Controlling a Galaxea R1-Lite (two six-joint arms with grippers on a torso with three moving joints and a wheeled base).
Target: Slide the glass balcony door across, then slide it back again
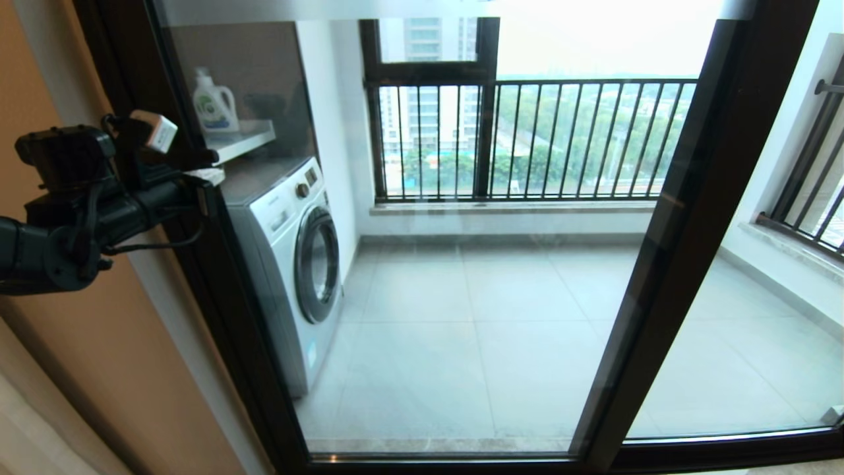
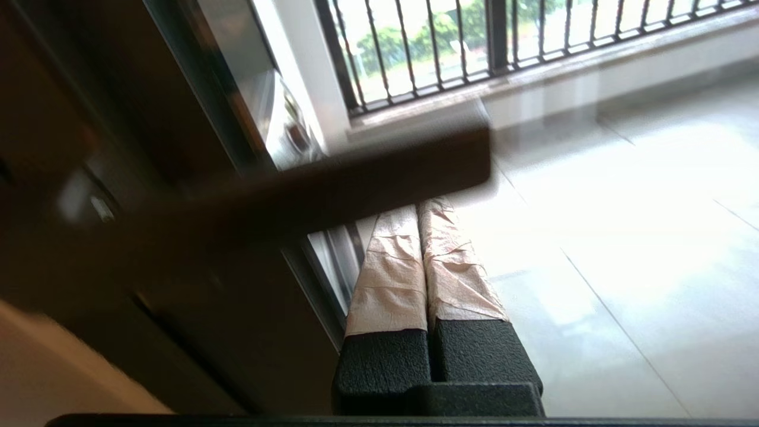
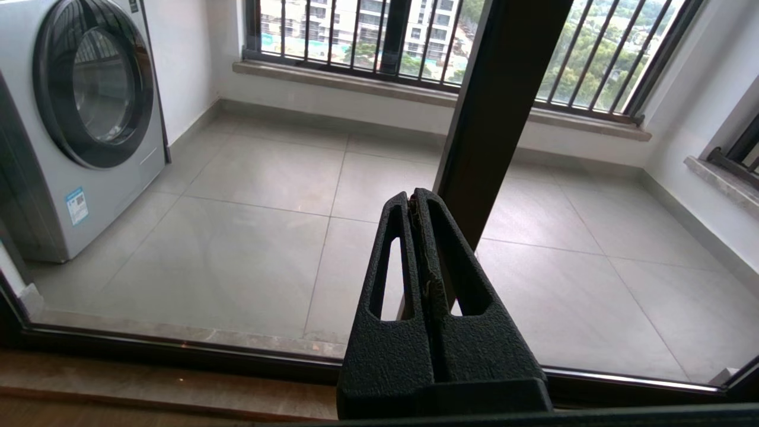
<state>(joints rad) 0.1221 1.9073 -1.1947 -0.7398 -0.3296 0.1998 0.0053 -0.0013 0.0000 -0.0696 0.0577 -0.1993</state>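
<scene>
The glass balcony door (image 1: 244, 343) fills the head view, its dark left upright running down beside the washing machine. My left gripper (image 1: 208, 175) is raised against that upright. In the left wrist view its taped fingers (image 2: 391, 267) are pressed together, and the left gripper (image 2: 418, 207) has its tips right by the door's dark lever handle (image 2: 356, 178), which crosses just in front of them. Nothing is held between them. My right gripper (image 3: 413, 198) is shut and empty, low in front of another dark upright (image 3: 504, 89); it does not show in the head view.
Behind the glass stand a white washing machine (image 1: 297, 264), a detergent bottle (image 1: 214, 102) on a shelf and the black-barred railing window (image 1: 527, 138). A tan wall (image 1: 99, 369) lies to the left. A second dark upright (image 1: 666, 251) slants at the right, above the floor track (image 1: 461, 458).
</scene>
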